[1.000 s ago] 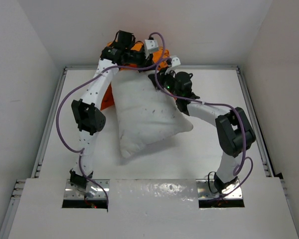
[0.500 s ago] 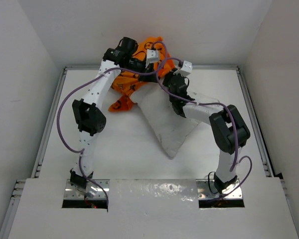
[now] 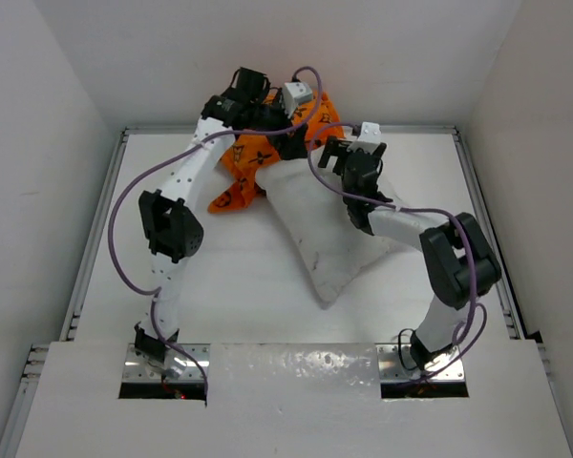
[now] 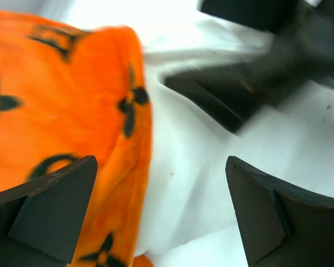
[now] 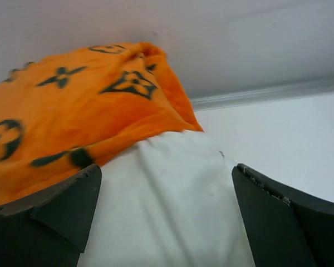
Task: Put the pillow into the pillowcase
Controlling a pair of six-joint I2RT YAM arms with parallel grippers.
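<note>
The white pillow (image 3: 317, 234) lies slantwise at mid-table, its far end under the edge of the orange pillowcase (image 3: 253, 157) bunched at the back wall. My left gripper (image 3: 285, 141) hovers open where the two meet; in its wrist view the pillowcase (image 4: 55, 100) is on the left, the pillow (image 4: 200, 183) lies between the fingers, and nothing is gripped by this gripper (image 4: 161, 206). My right gripper (image 3: 332, 155) is open too, over the pillow's far right corner. Its wrist view shows the pillowcase (image 5: 72, 111) lapping over the pillow (image 5: 167, 217), the gripper (image 5: 167, 194) astride it.
The back wall (image 3: 296, 48) stands right behind the pillowcase. A raised rail (image 3: 105, 229) runs along the left side of the table and another along the right. The right gripper shows as a dark blur (image 4: 256, 72) in the left wrist view.
Both grippers have opened and let go of the fabric. The pillow swung right and now lies narrower, its far end under the pillowcase. The right arm shifted slightly right.
</note>
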